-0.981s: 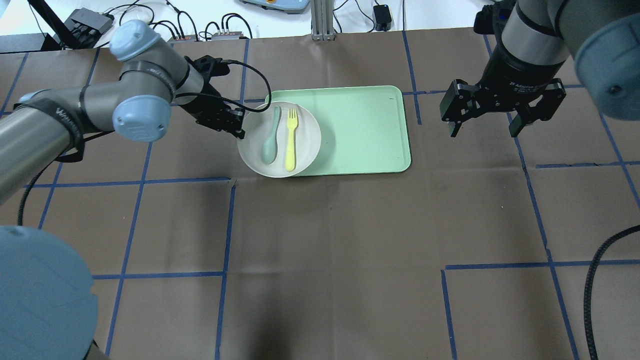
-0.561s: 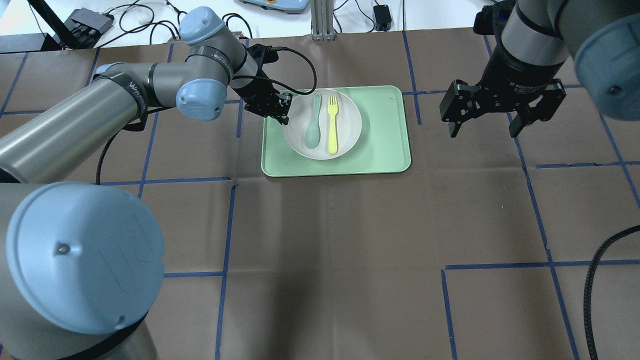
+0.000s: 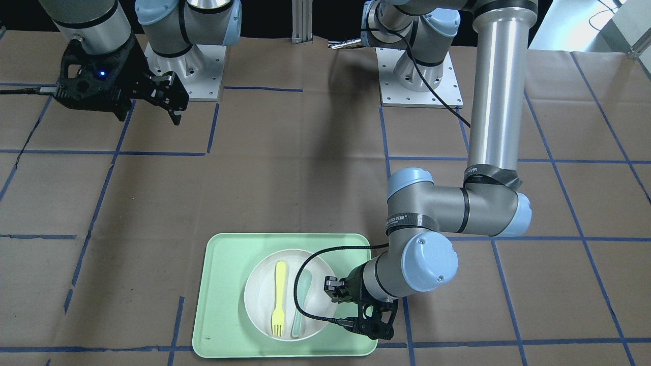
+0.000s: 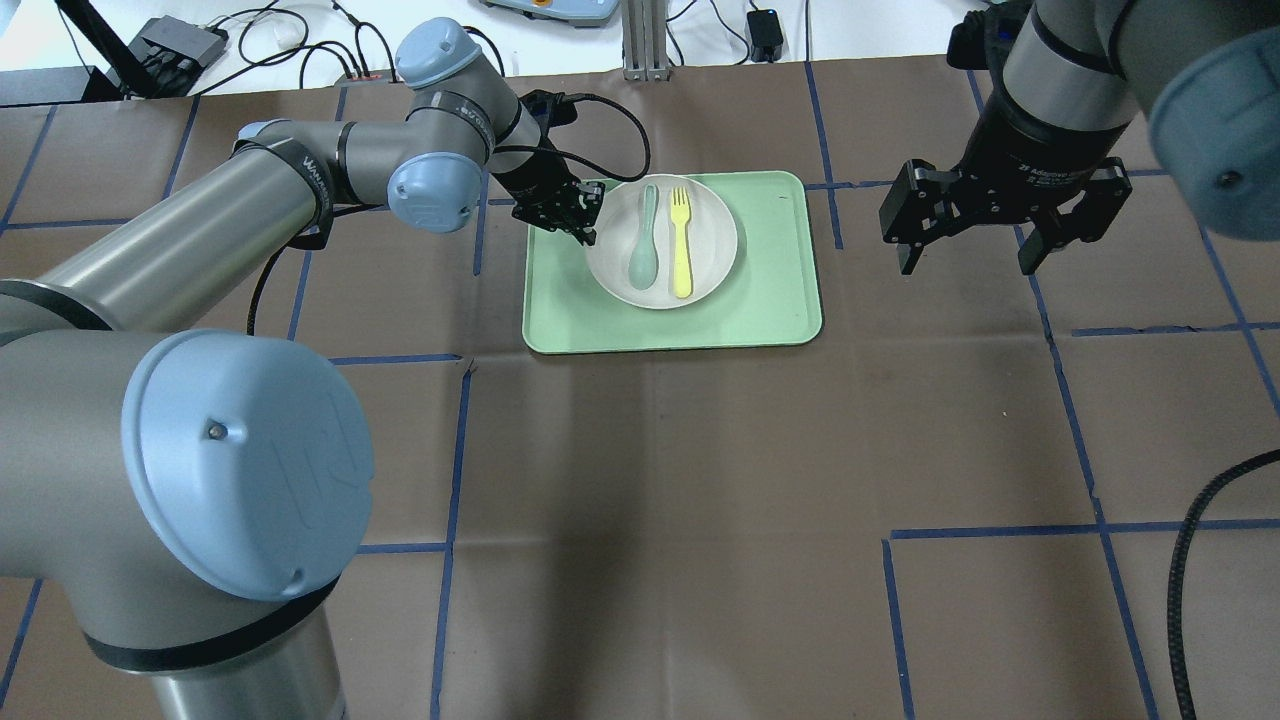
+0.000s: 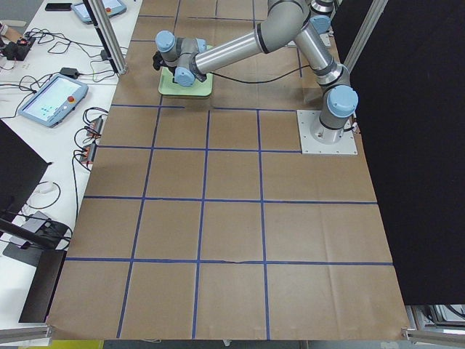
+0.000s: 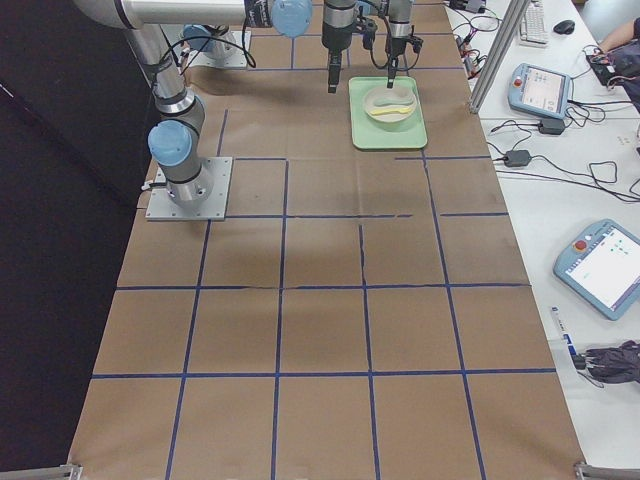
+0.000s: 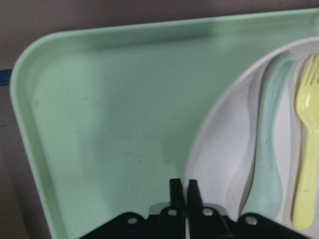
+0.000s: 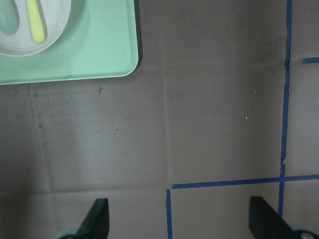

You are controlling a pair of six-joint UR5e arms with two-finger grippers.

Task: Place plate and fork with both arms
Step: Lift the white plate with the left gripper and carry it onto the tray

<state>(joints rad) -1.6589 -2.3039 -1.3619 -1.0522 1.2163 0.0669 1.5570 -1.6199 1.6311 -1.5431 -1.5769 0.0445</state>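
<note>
The off-white plate (image 4: 715, 240) is over the pale green tray (image 4: 770, 290), in its far middle part. The yellow fork (image 4: 682, 245) and a grey-green spoon (image 4: 642, 250) lie side by side on the plate. My left gripper (image 4: 585, 225) is shut on the plate's left rim; the left wrist view shows its fingertips (image 7: 175, 188) pinched on the rim beside the spoon (image 7: 266, 149) and fork (image 7: 306, 164). My right gripper (image 4: 968, 262) is open and empty, above the table to the right of the tray. Its view shows the plate (image 8: 55, 25) and fork (image 8: 36, 22) at the top left.
The table is covered in brown paper with blue tape lines (image 4: 1050, 340). Cables and boxes (image 4: 180, 40) lie past the far edge. In the front-facing view the tray (image 3: 224, 284) is near the bottom edge, and the left arm's cable (image 3: 315, 259) loops over the plate.
My left arm has carried the plate, with fork and spoon, to the right and farther back. It went from overhanging the tray's left edge to fully over the tray. The right arm has not moved.
</note>
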